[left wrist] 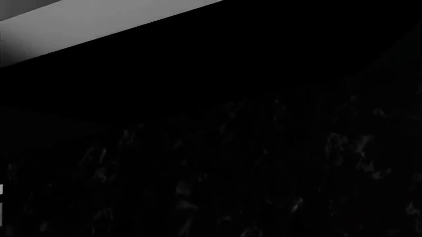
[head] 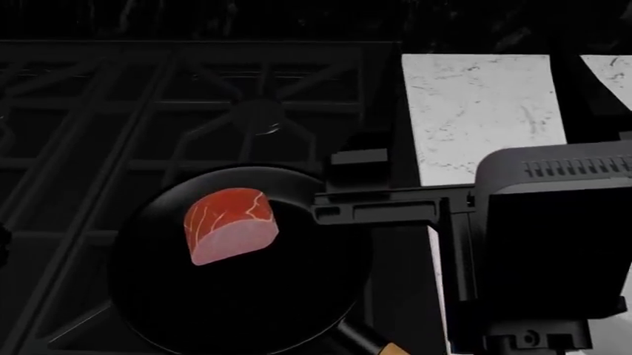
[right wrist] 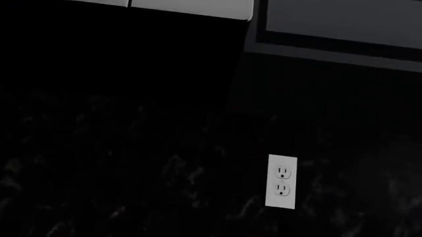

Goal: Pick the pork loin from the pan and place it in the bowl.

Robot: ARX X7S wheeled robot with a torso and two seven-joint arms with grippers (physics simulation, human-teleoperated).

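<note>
Nearest, at the head view's lower edge, the pan (head: 237,296): round, black, matte, its tan wooden handle (head: 390,347) poking out toward the lower right and cut off by the frame. Inside, on the upper left part of the pan floor, the pork loin (head: 230,224): thick chunk, red top with white marbling lines facing up, pale pink cut side turned toward the camera, rounded edge. Long axis roughly left to right across the pan, tilting slightly up toward the right; square corner at upper right.

Just right of the pan, dark blocky parts of the right arm (head: 548,244), a ribbed housing and a flat black bracket (head: 390,207) reaching left over the pan's right rim, close to the meat but apart from it. Whether that pincer's fingers are apart or together cannot be told; the left pincer out of sight altogether.

Under and beyond the pan, dark cast stove grates (head: 148,111) with a round burner (head: 259,118) behind. Farther right, a white speckled countertop (head: 484,111), flat and stone-like.

Wrist views: only a dark mottled wall, a white double outlet (right wrist: 281,181) on it in the right one, and pale cabinet undersides (left wrist: 99,24).
</note>
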